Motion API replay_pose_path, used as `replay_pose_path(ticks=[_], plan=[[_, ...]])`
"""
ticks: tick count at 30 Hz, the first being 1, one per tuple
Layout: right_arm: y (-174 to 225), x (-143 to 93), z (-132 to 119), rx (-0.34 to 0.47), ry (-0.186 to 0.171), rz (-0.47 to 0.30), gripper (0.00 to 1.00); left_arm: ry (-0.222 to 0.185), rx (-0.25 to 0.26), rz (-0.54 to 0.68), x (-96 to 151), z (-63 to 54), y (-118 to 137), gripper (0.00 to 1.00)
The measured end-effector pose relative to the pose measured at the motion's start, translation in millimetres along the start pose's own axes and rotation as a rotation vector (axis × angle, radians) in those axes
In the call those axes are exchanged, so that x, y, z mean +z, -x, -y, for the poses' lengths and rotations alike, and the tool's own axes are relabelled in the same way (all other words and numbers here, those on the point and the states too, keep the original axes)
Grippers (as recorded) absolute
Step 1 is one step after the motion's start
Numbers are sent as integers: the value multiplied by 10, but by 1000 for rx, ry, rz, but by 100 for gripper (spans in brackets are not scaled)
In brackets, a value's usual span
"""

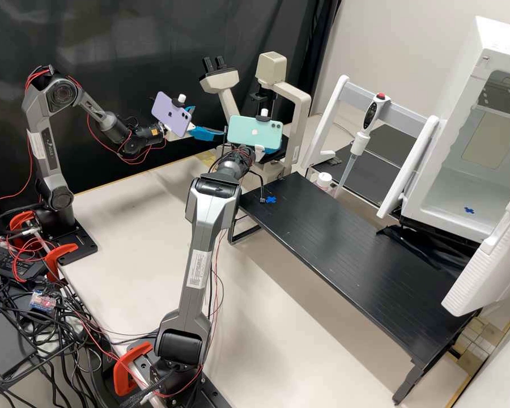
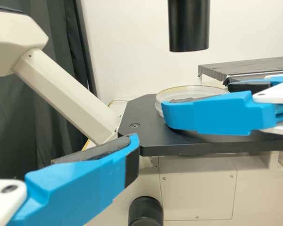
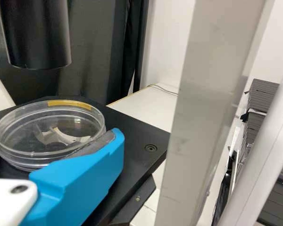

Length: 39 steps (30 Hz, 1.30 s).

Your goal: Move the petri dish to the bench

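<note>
The petri dish [image 3: 49, 132] is on the black microscope stage [image 2: 146, 134], not on the bench, clear and round, with a doubled rim and a yellow strip along one part of it. Pale shapes show in the clear bottom; whether they lie in the dish or under it, I cannot tell. The right gripper [image 1: 272, 150] has its jaws on either side of the dish, one running close along the rim; whether they grip it or only flank it, I cannot tell. The left gripper [image 1: 208, 120] is near the stage with its jaws parted, holding nothing, the dish partly hidden behind one of them.

Over the stage hangs a black cylinder [image 2: 189, 26], part of the cream microscope [image 1: 303, 122].

Beside the microscope, a pipette [image 1: 359, 145] with a red button hangs upright from a white rack [image 1: 339, 107]. Near its tip is a bottle [image 1: 323, 181] with a white cap; its contents are hidden. The black raised bench [image 1: 345, 249] bears a blue cross [image 1: 271, 199] near its microscope end. By the bench, a white cabinet [image 1: 425, 212] stands open, a second blue cross [image 1: 469, 210] on its floor.
</note>
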Motion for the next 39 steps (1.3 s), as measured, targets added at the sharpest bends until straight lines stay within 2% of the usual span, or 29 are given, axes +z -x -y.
replay_pose_path(ticks=[12, 22, 30, 35, 39], plan=[[6, 51, 56, -16, -5, 13, 0, 0, 0, 0, 0, 0, 0, 100], [43, 117, 107, 5, -15, 3, 0, 0, 0, 0, 0, 0, 0, 100], [302, 22, 77, 4, -11, -52, 0, 0, 0, 0, 0, 0, 0, 100], [556, -87, 79, -4, 17, -107, 0, 0, 0, 0, 0, 0, 0, 100], [783, -145, 110, -10, 17, -145, 0, 0, 0, 0, 0, 0, 0, 100]])
